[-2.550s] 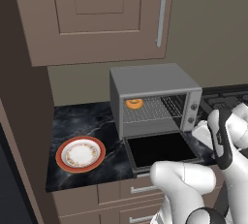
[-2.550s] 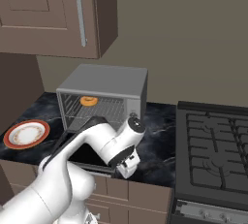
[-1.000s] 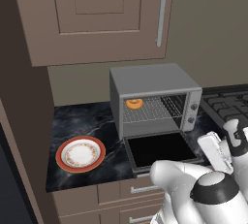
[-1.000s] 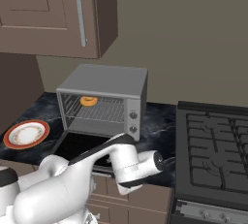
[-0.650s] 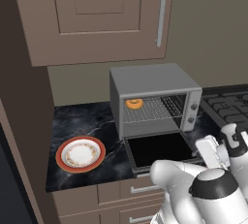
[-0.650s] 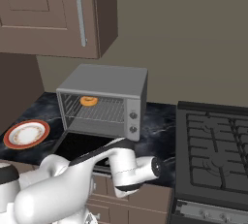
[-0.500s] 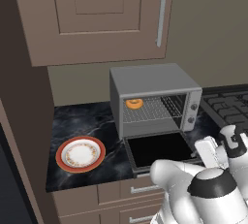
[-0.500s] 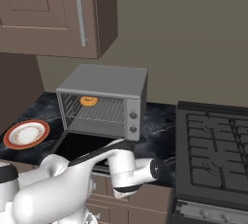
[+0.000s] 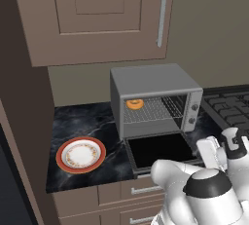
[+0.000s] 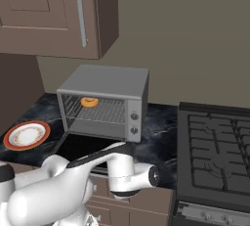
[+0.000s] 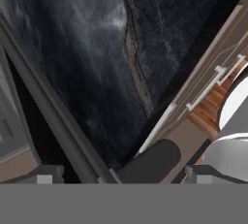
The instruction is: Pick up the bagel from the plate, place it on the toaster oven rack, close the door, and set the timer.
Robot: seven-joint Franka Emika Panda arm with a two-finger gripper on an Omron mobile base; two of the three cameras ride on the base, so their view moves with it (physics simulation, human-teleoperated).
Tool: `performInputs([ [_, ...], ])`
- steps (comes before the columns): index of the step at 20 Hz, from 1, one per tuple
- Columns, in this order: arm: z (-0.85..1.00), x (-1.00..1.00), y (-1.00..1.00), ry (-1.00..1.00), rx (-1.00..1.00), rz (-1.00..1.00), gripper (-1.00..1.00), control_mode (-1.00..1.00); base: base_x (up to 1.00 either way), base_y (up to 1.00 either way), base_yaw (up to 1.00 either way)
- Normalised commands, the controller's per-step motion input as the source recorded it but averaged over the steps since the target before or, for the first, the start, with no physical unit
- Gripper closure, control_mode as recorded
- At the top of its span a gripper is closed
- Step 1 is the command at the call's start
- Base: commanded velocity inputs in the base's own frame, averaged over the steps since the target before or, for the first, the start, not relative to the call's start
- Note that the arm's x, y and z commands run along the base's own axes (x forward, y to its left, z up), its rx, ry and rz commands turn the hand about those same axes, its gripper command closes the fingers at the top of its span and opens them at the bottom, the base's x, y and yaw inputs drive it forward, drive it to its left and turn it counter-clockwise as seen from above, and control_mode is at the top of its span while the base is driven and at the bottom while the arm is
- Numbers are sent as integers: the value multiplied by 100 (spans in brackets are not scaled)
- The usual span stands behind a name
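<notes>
Bagel [image 9: 134, 104] sat on the toaster oven rack [image 9: 155, 109], toward its rear left corner, well inside the cavity of the toaster oven [image 9: 151, 78]. Plate [image 9: 63, 157] lay bare near the front left of the desk [image 9: 92, 121], so the placing step looked finished. Door [image 9: 160, 150] hung fully open, dropped flat and level out over the desk's front edge. Change noted over the last couple of seconds: the arm had swung down from above the right side of the door to a low pose at the desk's front edge, right of the door, while bagel, plate and door all kept their places. Read this as the arm repositioning to come under or behind the door's front edge for the closing push; that is a judgement only. Hand [image 11: 123, 175] was released, fingertips spread wide with nothing between them; its camera looked across dark marble, with a dark bar running diagonally at one side, probably the door's edge or handle, though I could not tell which, and drawer fronts [image 11: 213, 82] at the other. Bagel lay well apart from the hand, higher and farther back toward the wall. Control knobs [image 9: 195, 107] on the oven's right face were untouched; door closing and timer both remained.
</notes>
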Motion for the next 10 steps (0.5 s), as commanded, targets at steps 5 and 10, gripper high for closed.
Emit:
performInputs([
  [5,0,42,15,-3,0,-9,-100,-100,0,0,0],
  [10,0,51,20,-3,1,-9,-100,-100,0,0,0],
])
